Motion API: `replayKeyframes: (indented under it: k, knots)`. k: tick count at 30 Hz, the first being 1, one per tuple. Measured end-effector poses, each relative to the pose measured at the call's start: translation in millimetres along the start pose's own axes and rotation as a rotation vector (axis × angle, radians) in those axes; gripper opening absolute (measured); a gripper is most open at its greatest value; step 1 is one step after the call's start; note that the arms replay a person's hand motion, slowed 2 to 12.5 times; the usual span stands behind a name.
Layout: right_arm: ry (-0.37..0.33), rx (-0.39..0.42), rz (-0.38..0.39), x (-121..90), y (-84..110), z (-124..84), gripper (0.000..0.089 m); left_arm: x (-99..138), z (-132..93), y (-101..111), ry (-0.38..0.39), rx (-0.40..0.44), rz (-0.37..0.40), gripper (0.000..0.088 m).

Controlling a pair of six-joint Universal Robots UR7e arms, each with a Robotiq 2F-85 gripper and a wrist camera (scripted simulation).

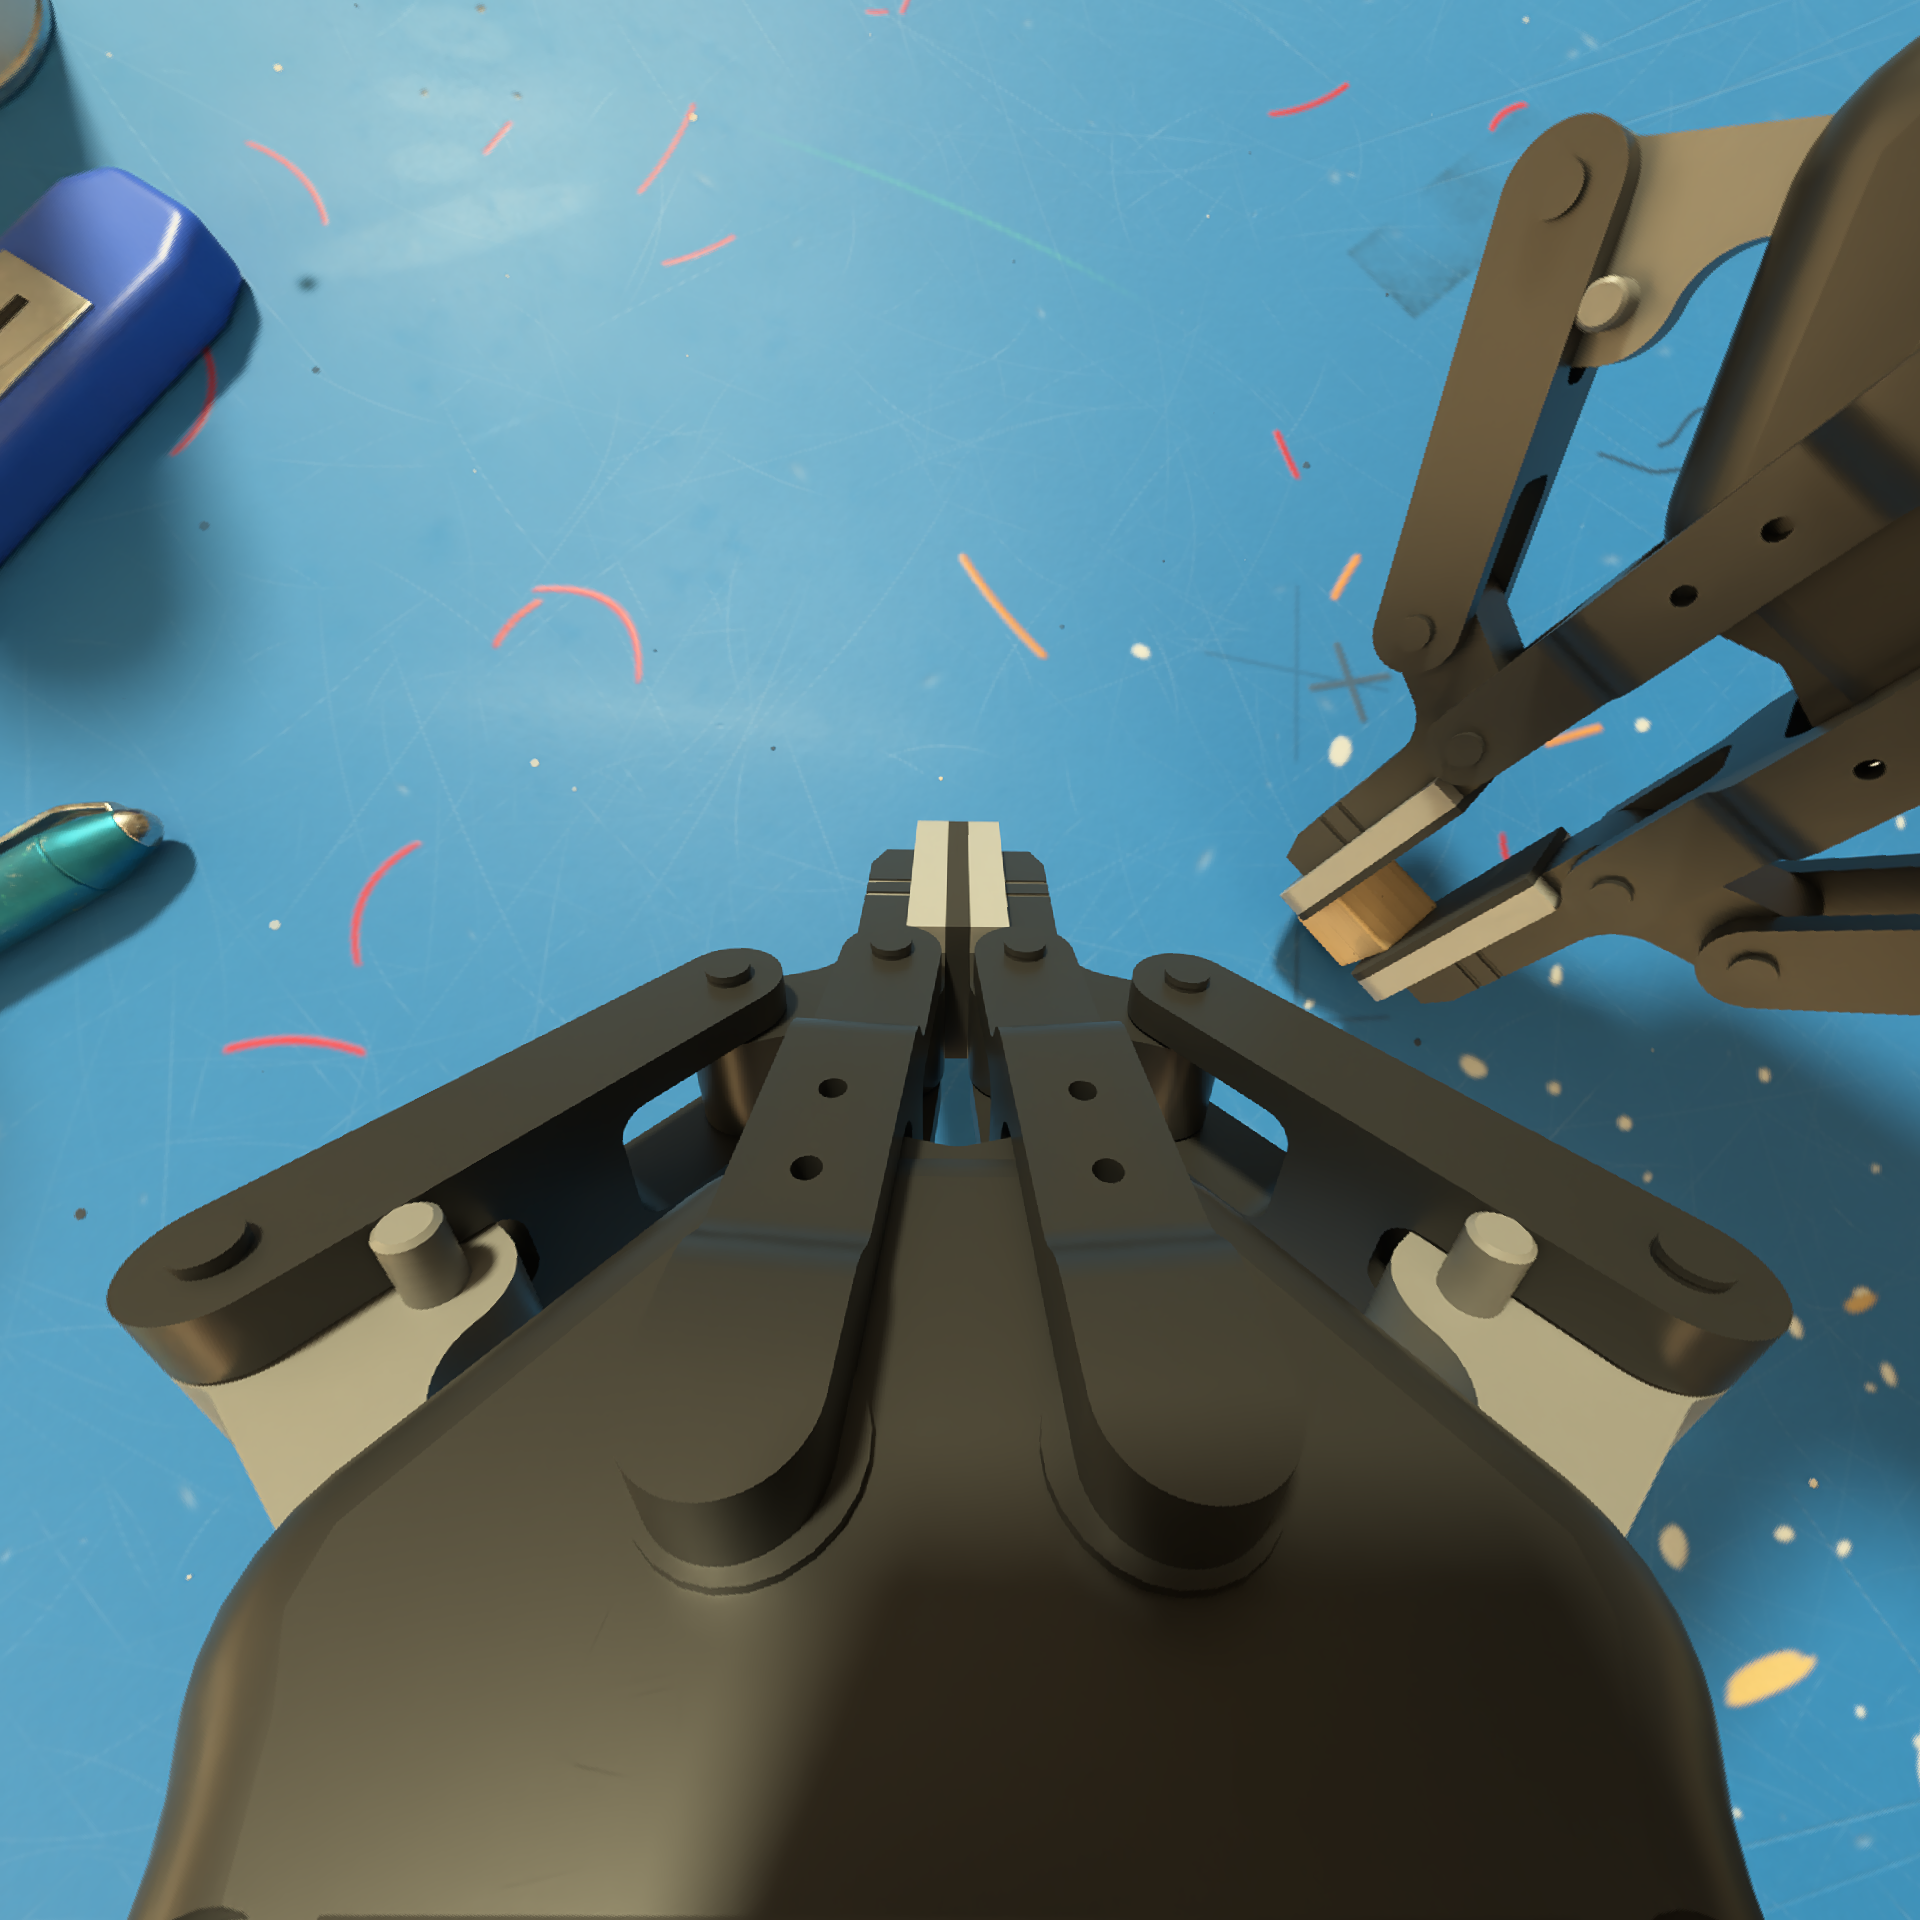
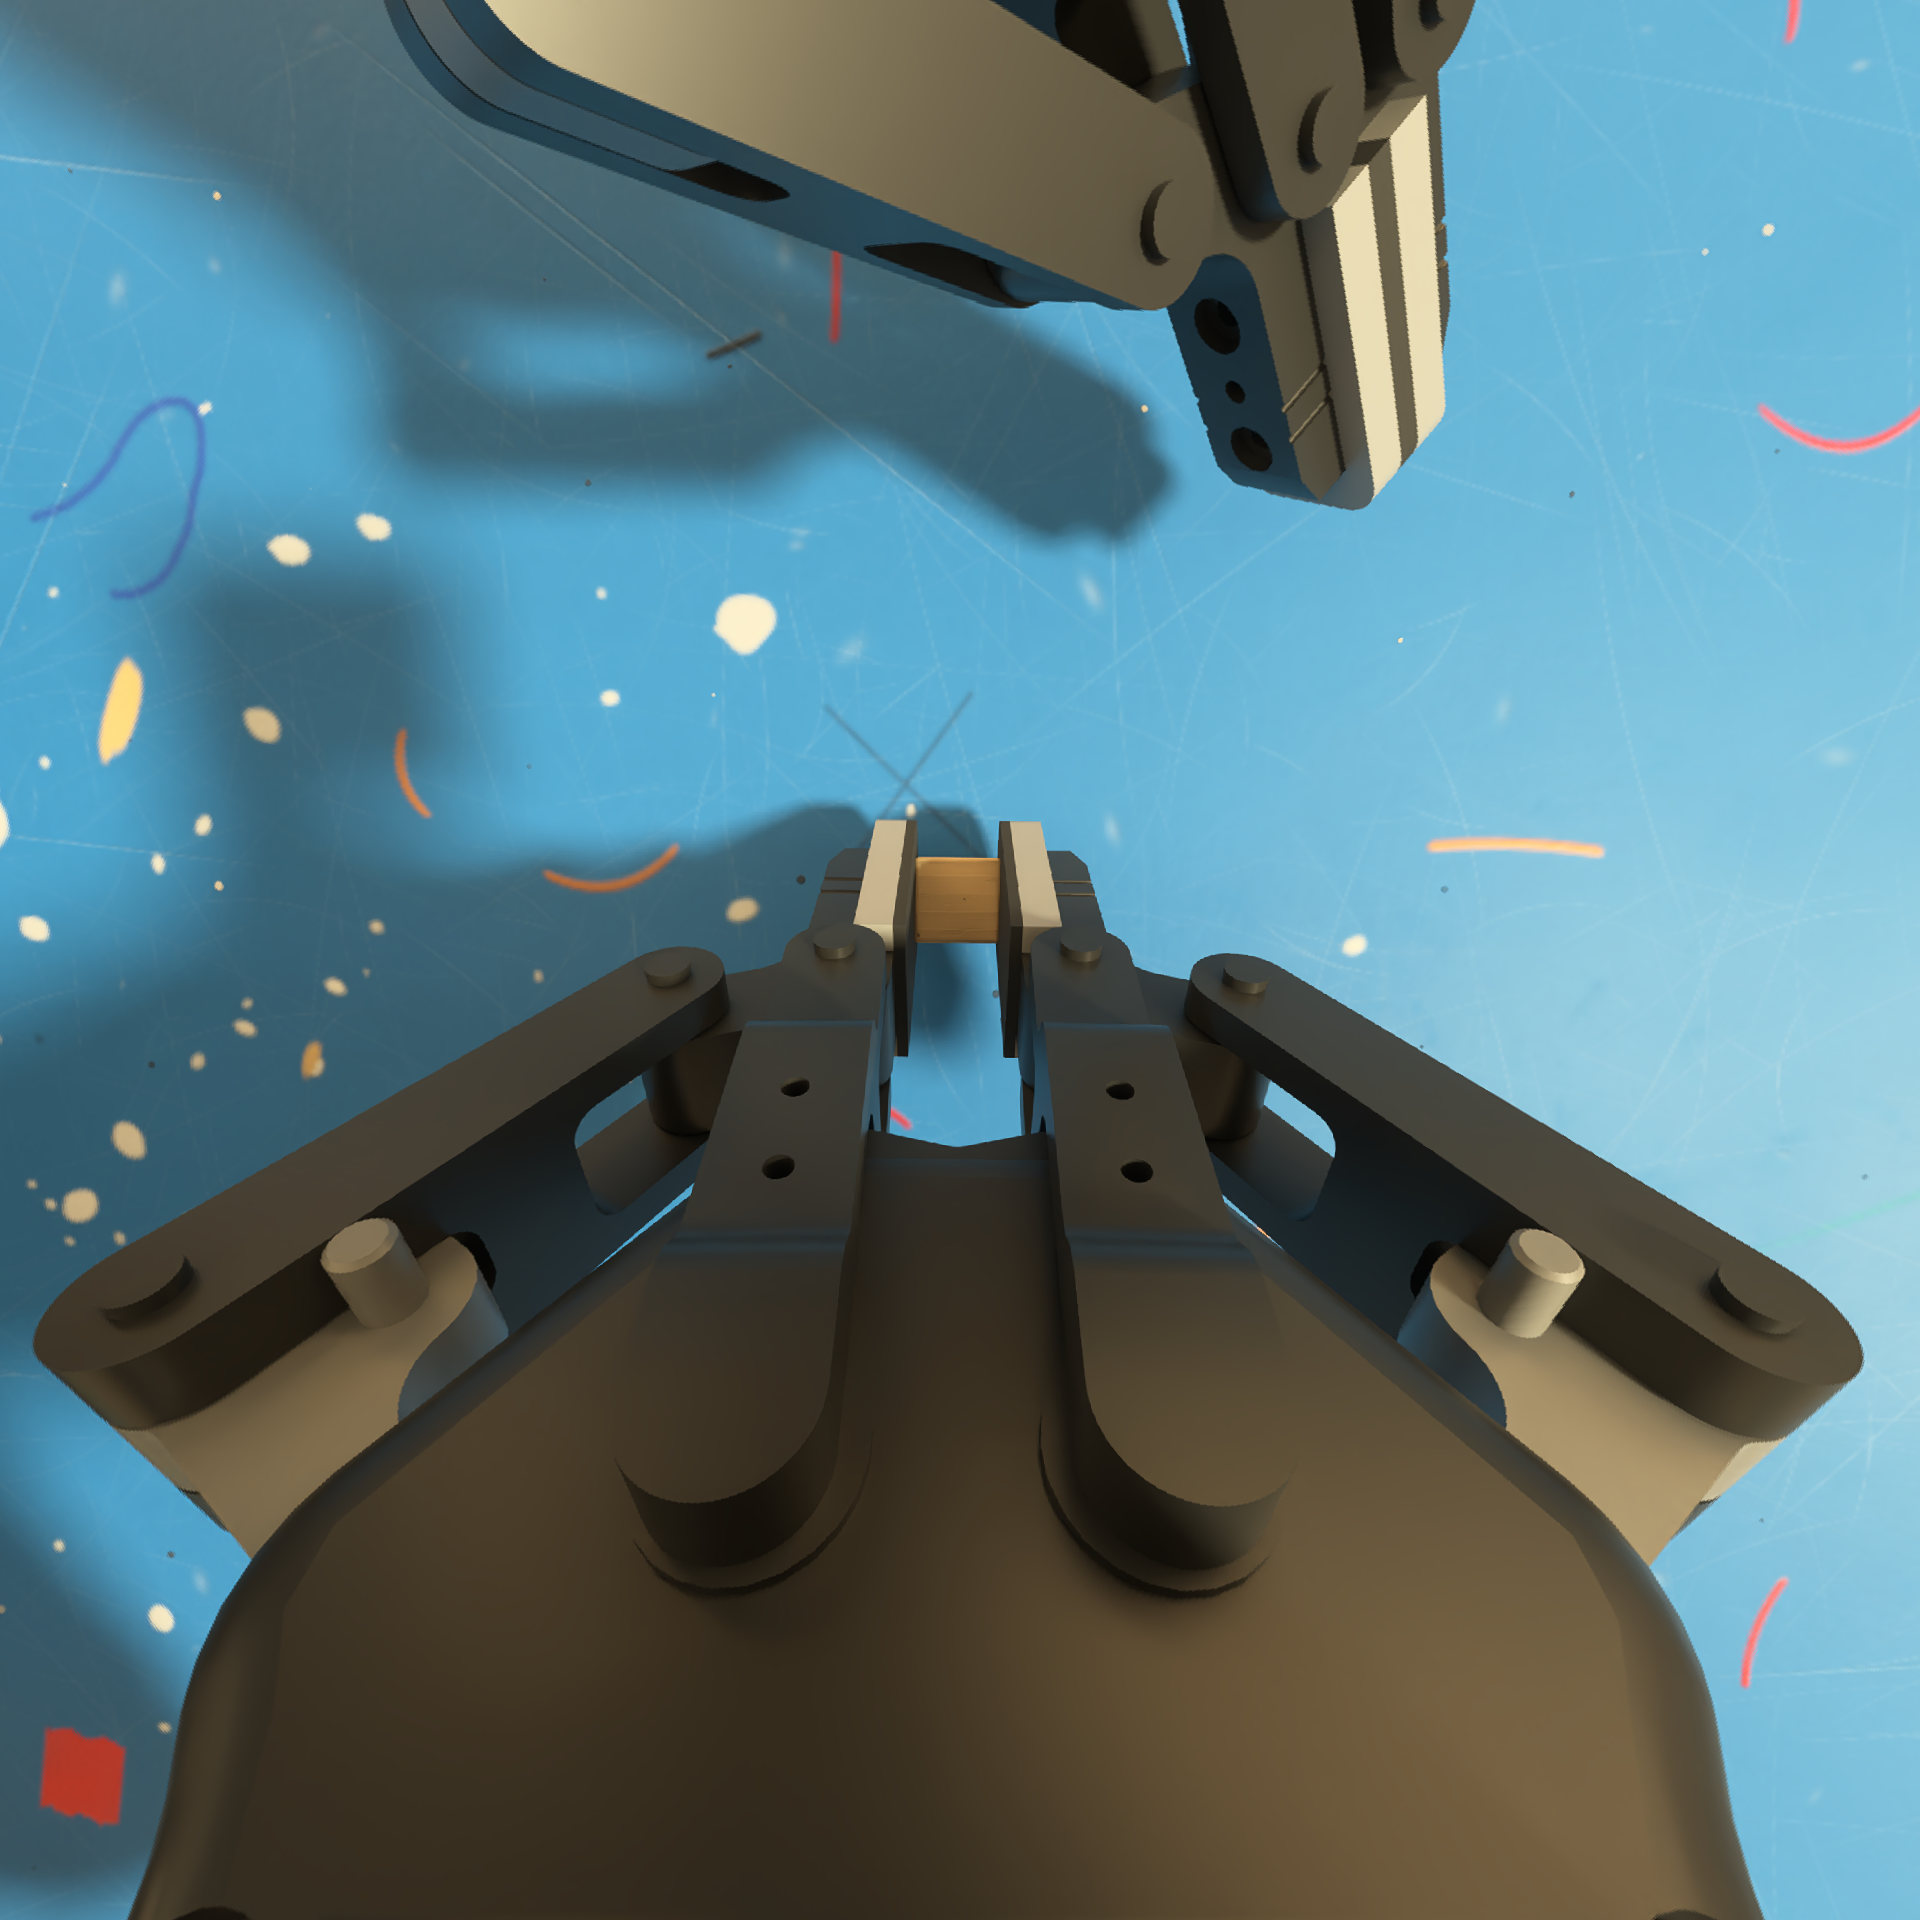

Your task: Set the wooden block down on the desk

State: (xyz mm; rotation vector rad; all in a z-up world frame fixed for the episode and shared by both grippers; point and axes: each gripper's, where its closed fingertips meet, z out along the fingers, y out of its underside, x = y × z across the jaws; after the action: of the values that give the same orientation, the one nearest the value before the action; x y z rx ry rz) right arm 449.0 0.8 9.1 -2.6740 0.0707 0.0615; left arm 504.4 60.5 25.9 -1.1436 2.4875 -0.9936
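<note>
A small wooden block (image 2: 957, 900) sits between the pads of my right gripper (image 2: 957, 883), which is shut on it close above the blue desk (image 2: 1455, 675). In the left wrist view the same block (image 1: 1361, 914) shows in the right gripper (image 1: 1377, 940) at the right, low over the desk (image 1: 831, 468); I cannot tell whether it touches. My left gripper (image 1: 957, 873) is shut and empty, its pads together, to the left of the block. It also shows in the right wrist view (image 2: 1371, 343) at the top.
A blue stapler-like object (image 1: 94, 332) lies at the far left, a teal pen (image 1: 73, 857) below it, and a can's edge (image 1: 21, 42) in the top left corner. The desk bears paint flecks, a pencilled cross (image 2: 902, 774) and a red square (image 2: 81, 1775).
</note>
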Motion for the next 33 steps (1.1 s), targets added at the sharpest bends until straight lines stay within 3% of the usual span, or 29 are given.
replayKeyframes:
  k: [13, 33]
  knots:
    - [-0.009, 0.002, 0.006, 0, -0.4, 0, 0.0137, -12, 3, -4, -0.051, -0.014, 0.013, 0.0]
    - [-0.02, -0.002, 0.015, 0, -0.9, 0, 0.0137, -28, 13, -1, -0.069, -0.052, -0.018, 0.0]
